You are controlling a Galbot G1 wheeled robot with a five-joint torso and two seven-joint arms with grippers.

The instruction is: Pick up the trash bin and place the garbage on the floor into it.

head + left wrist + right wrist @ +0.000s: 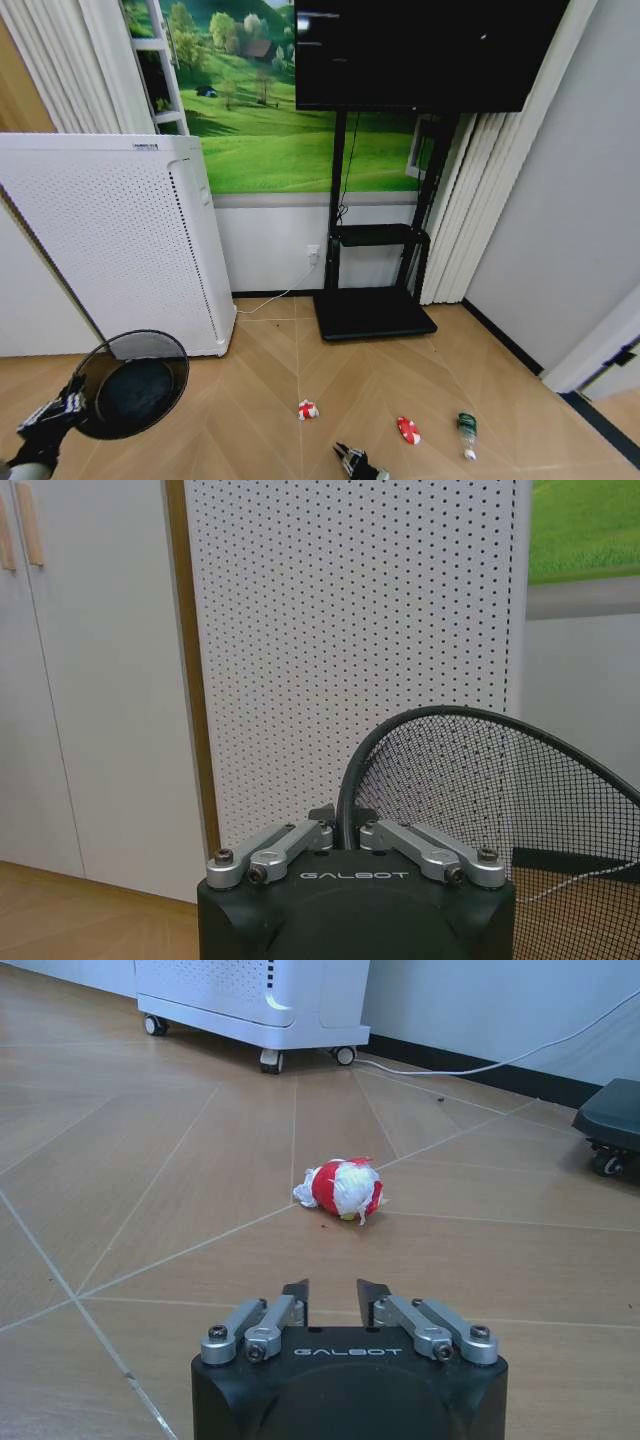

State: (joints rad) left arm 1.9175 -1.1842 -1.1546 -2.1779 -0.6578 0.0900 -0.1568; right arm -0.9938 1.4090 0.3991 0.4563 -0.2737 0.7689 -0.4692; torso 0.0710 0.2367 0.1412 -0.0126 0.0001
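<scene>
Lower left of the head view: the left pincer (62, 400) pinches the rim of the bin (132, 384), held off the floor (250, 420) with its mouth tilted toward the camera, in front of the white perforated box (110, 240). At bottom centre the right pincer (350, 460) hangs low over the floor, fingers slightly spread — the wrapper (340, 1188) lies just ahead of it, untouched. Lower right lie the red piece (408, 430) and the bottle (466, 434), near each other.
</scene>
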